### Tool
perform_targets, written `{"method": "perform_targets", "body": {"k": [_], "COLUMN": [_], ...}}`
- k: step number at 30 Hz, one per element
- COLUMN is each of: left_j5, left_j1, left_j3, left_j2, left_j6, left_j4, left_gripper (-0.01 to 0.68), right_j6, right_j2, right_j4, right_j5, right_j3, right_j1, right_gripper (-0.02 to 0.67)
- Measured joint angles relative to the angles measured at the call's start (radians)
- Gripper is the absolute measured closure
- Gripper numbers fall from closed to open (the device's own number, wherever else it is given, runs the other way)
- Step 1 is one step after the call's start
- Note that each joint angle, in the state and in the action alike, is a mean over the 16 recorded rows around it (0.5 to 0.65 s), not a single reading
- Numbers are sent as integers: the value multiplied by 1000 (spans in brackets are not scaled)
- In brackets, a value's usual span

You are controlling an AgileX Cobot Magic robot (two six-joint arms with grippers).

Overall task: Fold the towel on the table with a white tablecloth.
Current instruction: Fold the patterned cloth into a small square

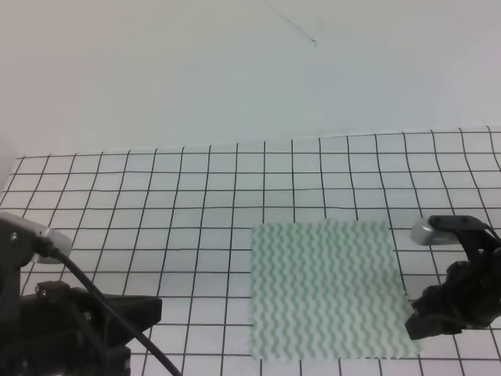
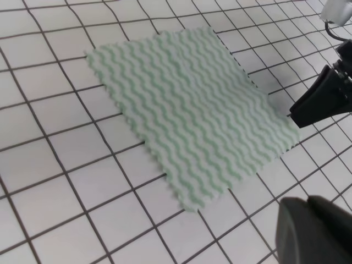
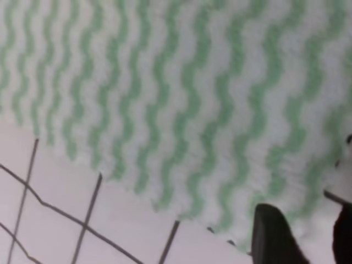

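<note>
The towel (image 1: 325, 290), pale green and white wavy stripes, lies flat and unfolded on the table with a white tablecloth (image 1: 156, 204), right of the middle. My right gripper (image 1: 415, 325) is low at the towel's front right corner. In the right wrist view its fingers (image 3: 272, 234) stand apart over the towel's edge (image 3: 181, 110), with nothing pinched. My left gripper (image 1: 149, 309) is at the front left, well clear of the towel, and looks shut and empty. The left wrist view shows the towel (image 2: 192, 110), the right gripper (image 2: 322, 99) and the left fingers (image 2: 313, 231).
The gridded cloth runs to a plain white wall (image 1: 235, 70) at the back. A black cable (image 1: 109, 305) crosses the left arm at the front left. Bare grid lies left of the towel (image 1: 180, 235) and behind it.
</note>
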Motion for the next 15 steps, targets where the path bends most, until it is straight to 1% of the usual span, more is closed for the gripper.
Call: {"method": "perform_targets", "body": {"k": [15], "left_j5": [-4], "left_j1": [0], "left_j3": [0], "left_j2": [0], "left_j6": [2], "left_j4": [0], "left_gripper": [674], "right_j6": [-19], "right_j2": [19], "right_j4": [37], "right_j5": [-9], "right_j3": [0], "right_j1": [0], "right_gripper": [403]}}
